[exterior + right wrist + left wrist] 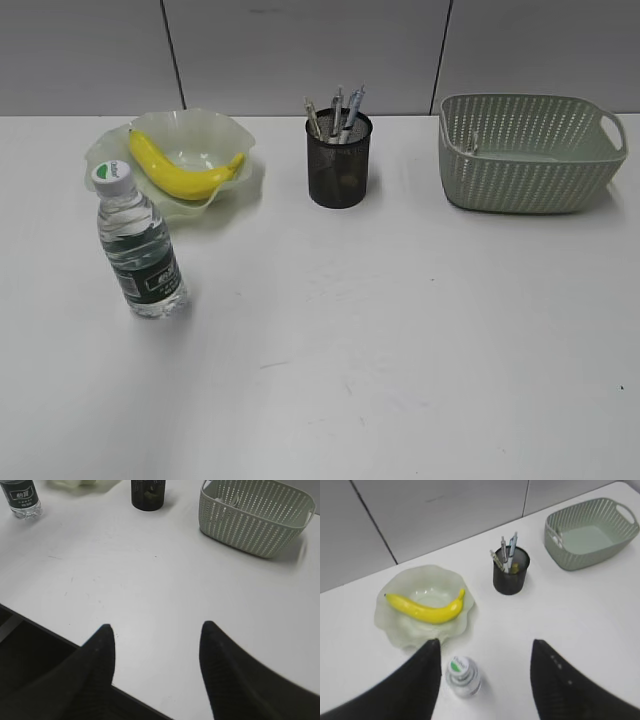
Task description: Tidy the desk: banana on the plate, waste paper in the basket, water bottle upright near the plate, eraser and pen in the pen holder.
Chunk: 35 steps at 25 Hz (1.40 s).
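A yellow banana (pixel 180 172) lies on the pale green wavy plate (pixel 235 130), also in the left wrist view (pixel 427 611). A clear water bottle (pixel 138 245) with a white and green cap stands upright in front of the plate. A black mesh pen holder (pixel 339 160) holds several pens. A green basket (pixel 530 152) stands at the far right, something small and pale inside it. My left gripper (pixel 485 647) is open, high above the bottle (pixel 462 676). My right gripper (pixel 156 630) is open and empty over the table's front edge. The eraser shows dimly inside the pen holder.
The white table (pixel 400 320) runs from the objects at the back to the front edge (pixel 60 630). A grey panelled wall stands behind the table. The basket (pixel 255 515), the pen holder (pixel 147 492) and the bottle (pixel 21 499) also show in the right wrist view.
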### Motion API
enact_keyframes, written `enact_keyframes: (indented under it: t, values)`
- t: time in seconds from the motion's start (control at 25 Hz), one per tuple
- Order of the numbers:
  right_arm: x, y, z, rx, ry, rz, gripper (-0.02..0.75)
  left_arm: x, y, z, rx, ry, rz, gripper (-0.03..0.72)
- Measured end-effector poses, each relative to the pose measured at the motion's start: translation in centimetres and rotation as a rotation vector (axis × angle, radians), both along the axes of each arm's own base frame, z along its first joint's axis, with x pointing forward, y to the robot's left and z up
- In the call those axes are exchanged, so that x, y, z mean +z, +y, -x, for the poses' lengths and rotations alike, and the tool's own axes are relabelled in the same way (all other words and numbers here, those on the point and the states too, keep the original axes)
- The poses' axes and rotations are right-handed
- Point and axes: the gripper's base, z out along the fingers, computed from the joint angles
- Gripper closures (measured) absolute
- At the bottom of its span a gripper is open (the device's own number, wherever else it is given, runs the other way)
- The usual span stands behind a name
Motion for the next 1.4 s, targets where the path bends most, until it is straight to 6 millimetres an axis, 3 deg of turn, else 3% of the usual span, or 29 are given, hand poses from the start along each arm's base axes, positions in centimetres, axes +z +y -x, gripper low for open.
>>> enact_keyframes:
  t: [0.32,0.6,0.84,0.92,1.12,1.4]
  values:
    - [0.0,0.0,0.0,0.000,0.000,0.000,0.303,-4.9,7.8,10.3,0.002,-0.043,0.030,0.262]
    - [0.0,0.0,0.0,0.000,0.000,0.000,0.303,-12.2,12.0,16.0,0.001,-0.076,0.058,0.262]
    - [0.0,0.0,0.0,0.000,0.000,0.000,0.303,-18.8,13.1,17.7,-0.010,-0.046,0.056,0.262]
    - [0.0,0.0,0.0,0.000,-0.001,0.000,0.303,-20.2,13.1,18.0,-0.021,-0.034,0.064,0.262]
    - [0.0,0.0,0.0,0.000,-0.002,-0.001,0.303,-20.4,12.6,17.7,-0.066,-0.142,0.116,0.262]
    - [0.0,0.0,0.0,0.000,-0.002,-0.001,0.303,-20.5,12.2,17.6,-0.101,-0.163,0.126,0.262]
